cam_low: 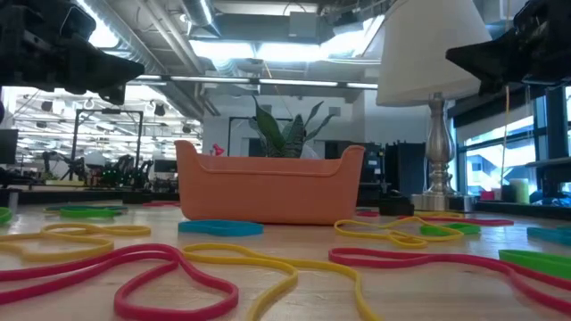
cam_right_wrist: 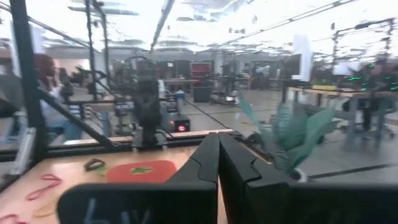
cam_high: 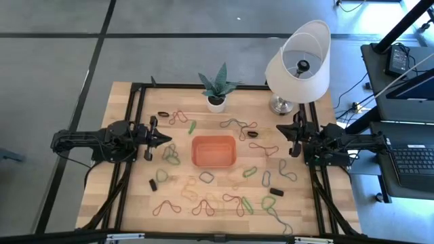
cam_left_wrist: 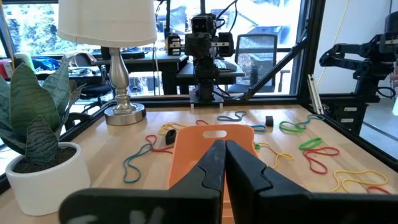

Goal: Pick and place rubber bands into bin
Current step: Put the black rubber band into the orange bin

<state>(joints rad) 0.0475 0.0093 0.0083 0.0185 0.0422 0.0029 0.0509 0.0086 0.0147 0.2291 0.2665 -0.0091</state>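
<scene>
The left gripper (cam_high: 165,139) hung above the table's left side, level with the bin, its fingers (cam_left_wrist: 208,167) pressed together and pinching nothing. Just beyond its tips, on the wood, lay a green rubber band (cam_high: 171,156). The left wrist view looked over the closed fingers straight at the bin (cam_left_wrist: 214,149).

The bin (cam_high: 214,151), an orange-red tray, sat at the middle of the table (cam_high: 129,196); in the high view its inside showed only orange. The rubber bands (cam_high: 203,203) lay scattered all around it in green, red, yellow and blue: a thick run of them along the near edge, others behind the bin and to either side. None was seen to touch either gripper. A small potted plant (cam_high: 217,89) stood behind the bin, and a lamp (cam_high: 298,66) with a white shade stood at the far right corner.

The right gripper (cam_high: 278,131) hung over the right side, near the lamp's base, its fingers (cam_right_wrist: 233,163) also shut together and empty. Nothing stood between either gripper and the bin.

The surface was pale wood, framed by black rails. Beyond it lay a grey floor, a desk with a laptop (cam_high: 412,165) to the right, and an open workshop with ceiling lights.
</scene>
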